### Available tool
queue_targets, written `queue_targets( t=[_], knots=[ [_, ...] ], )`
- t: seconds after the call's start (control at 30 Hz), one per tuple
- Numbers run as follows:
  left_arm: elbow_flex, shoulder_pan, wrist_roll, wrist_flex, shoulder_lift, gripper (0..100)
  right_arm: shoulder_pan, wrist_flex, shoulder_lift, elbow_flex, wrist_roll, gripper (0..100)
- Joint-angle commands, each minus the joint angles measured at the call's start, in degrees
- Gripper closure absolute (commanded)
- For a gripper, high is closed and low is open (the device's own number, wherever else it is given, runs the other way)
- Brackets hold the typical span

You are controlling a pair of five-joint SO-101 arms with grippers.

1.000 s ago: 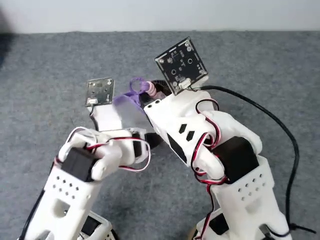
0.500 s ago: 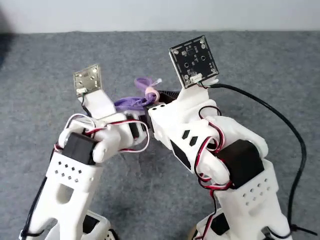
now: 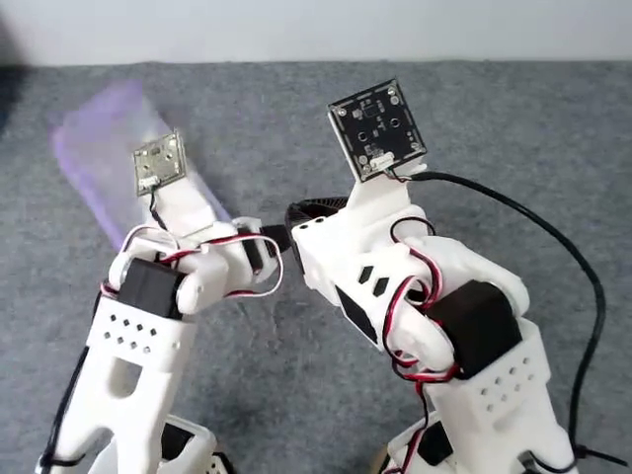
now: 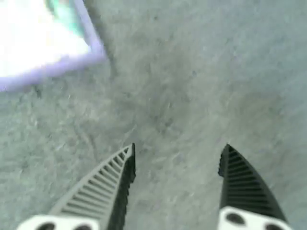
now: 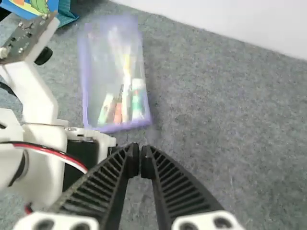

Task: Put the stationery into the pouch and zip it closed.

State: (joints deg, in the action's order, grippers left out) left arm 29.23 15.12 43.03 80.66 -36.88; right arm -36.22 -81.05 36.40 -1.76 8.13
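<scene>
**Two arms over the grey table (image 3: 513, 128), shown from above and from each wrist.** The pouch (image 3: 99, 148), translucent with a purple border, was laid flat toward the far left corner of the table. In the high view its near end was overlapped by the left arm (image 3: 148, 326). The stationery (image 5: 122, 103), several slim pens or markers in orange, white and green, was seen through the pouch wall. It was gathered at the end of the pouch closest to the arms. Whether the zip was drawn shut could not be told.

The left gripper (image 4: 177, 153) was held over bare table just beside one corner of the pouch. Its fingers were spread wide and nothing was caught between them. The right gripper (image 5: 139, 154) was held nearer the middle of the table, short of the pouch's near end and apart from it. Its two ribbed fingers were pressed tip to tip, with nothing grasped. In the right wrist view the left arm was seen just beside the pouch's long edge.

The right arm (image 3: 425, 296) was set next to the left one, the two nearly touching at their wrists. A black cable (image 3: 538, 232) was led from the right arm's camera board (image 3: 377, 128) in a curve toward the near right corner of the table. A pale wall (image 3: 316, 30) was seen along the table's far edge.
</scene>
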Motion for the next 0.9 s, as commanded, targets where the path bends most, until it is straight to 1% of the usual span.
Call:
queue_targets(
  t=[0.0, 0.13, 0.2, 0.27, 0.33, 0.47, 0.6, 0.73, 0.87],
  knots=[
    [-0.5, 1.4, -2.2, 3.3, -1.0, 73, -0.4, -0.6, 0.5, -0.4, 0.6, 99.1],
    [-3.7, 0.9, -2.2, 6.9, -1.0, 73, -0.1, -0.4, 0.3, -0.4, 0.6, 99.1],
    [-6.4, -1.9, -2.3, 8.5, -1.0, 73, 0.0, -0.4, 0.1, -0.4, 1.8, 99.1],
    [-7.7, -6.4, -2.3, 8.3, -0.7, 73, 0.0, -0.6, 0.1, -0.4, 3.9, 99.1],
    [-7.6, -11.9, -3.0, 6.3, -0.4, 73, 0.0, -0.6, 0.1, -0.4, 5.0, 99.1],
    [-4.2, -21.6, -9.2, 0.3, -0.3, 73, 0.4, 0.0, 0.1, 1.7, 5.1, 99.1],
    [1.1, -30.3, -14.7, -6.2, -0.3, 73, 2.6, 0.0, 0.6, 5.4, 5.1, 99.1],
    [6.8, -34.6, -19.2, -10.2, -0.3, 73, 4.4, -0.1, 0.7, 6.2, 5.3, 99.1],
    [10.7, -35.1, -20.2, -12.8, -0.2, 72, 5.1, -0.2, 0.7, 6.2, 5.1, 99.1]
  ],
)
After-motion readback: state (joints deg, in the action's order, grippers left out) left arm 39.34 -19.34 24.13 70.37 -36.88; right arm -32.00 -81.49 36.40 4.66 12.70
